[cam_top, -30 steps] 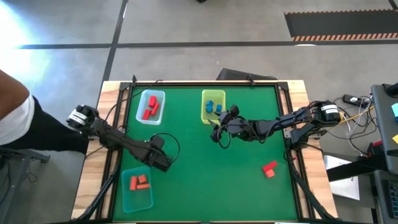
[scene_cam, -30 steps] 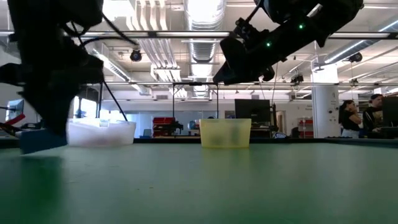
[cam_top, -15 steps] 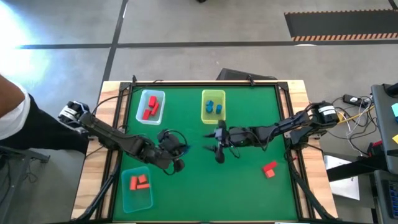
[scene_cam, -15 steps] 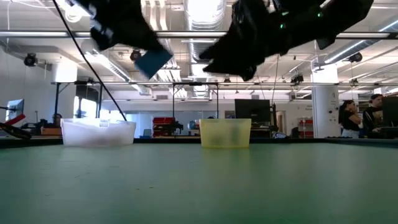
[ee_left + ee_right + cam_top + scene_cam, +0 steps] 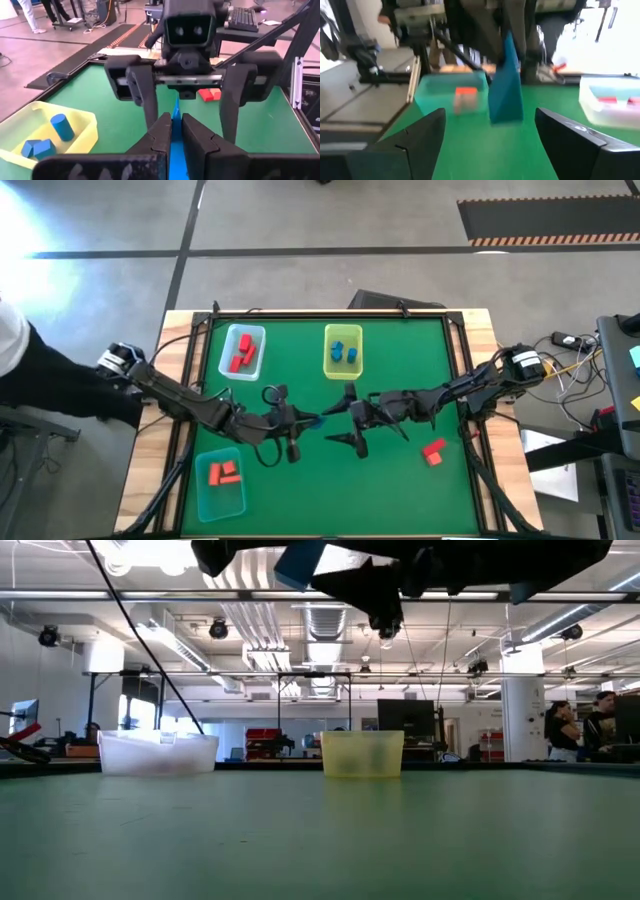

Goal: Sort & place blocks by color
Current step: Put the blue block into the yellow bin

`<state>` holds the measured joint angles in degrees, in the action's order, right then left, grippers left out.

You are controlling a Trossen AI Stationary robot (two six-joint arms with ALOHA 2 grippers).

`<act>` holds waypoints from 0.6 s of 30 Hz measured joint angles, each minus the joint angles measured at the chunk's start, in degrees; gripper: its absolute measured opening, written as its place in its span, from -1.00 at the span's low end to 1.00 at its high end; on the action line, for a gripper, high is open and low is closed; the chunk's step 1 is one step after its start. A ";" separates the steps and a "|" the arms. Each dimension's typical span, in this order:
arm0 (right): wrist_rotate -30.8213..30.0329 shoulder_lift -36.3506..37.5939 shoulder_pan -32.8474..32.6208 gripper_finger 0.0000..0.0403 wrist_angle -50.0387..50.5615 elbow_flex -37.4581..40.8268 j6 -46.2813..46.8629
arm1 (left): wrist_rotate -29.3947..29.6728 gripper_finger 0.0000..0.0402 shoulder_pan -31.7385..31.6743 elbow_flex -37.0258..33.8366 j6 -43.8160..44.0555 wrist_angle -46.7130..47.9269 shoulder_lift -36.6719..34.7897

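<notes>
Pinching a thin blue block (image 5: 174, 131) aloft over mid-table, the left gripper (image 5: 300, 423) offers it to the right gripper (image 5: 345, 427), whose fingers stand spread apart, and an early release risks dropping it on the green mat (image 5: 400, 480).

2 slim dark arms of black jointed segments, each with a silver-white motor housing at the base end. Thin black cables looping loosely along both. Left gripper (image 5: 172, 132): 2 matte black fingers (image 5: 161, 134) with flat angular faces, scratched pale markings on the housing below. Right gripper (image 5: 188, 92): black crossbar with a metal rail, small screws, 2 blocky fingers, and a boxy wrist camera above with 2 round lenses.
</notes>
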<state>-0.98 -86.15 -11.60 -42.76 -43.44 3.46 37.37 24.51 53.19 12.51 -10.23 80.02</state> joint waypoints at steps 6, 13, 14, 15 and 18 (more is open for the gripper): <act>-0.51 -0.02 0.11 0.44 -3.80 -0.04 -1.60 | -0.06 -0.94 -0.08 -0.02 -2.43 -6.97 2.44; -0.47 -0.02 0.09 0.04 -4.34 -0.04 -2.64 | -0.18 -0.94 -0.15 -0.02 -7.10 -13.65 3.97; -0.49 -0.02 0.09 -0.07 -4.46 -0.04 -2.64 | -0.18 -0.94 -0.15 -0.02 -7.08 -13.63 3.97; -0.48 -0.02 0.09 -0.19 -4.56 -0.04 -2.64 | -0.18 -0.94 -0.15 -0.02 -7.06 -13.59 3.97; -0.43 -0.02 0.09 -0.58 -4.64 -0.04 -3.07 | -0.17 -0.93 -0.15 -0.02 -6.91 -13.35 3.97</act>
<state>-1.41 -86.17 -11.51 -47.40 -43.48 0.39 37.20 24.36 53.17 5.60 -23.58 83.99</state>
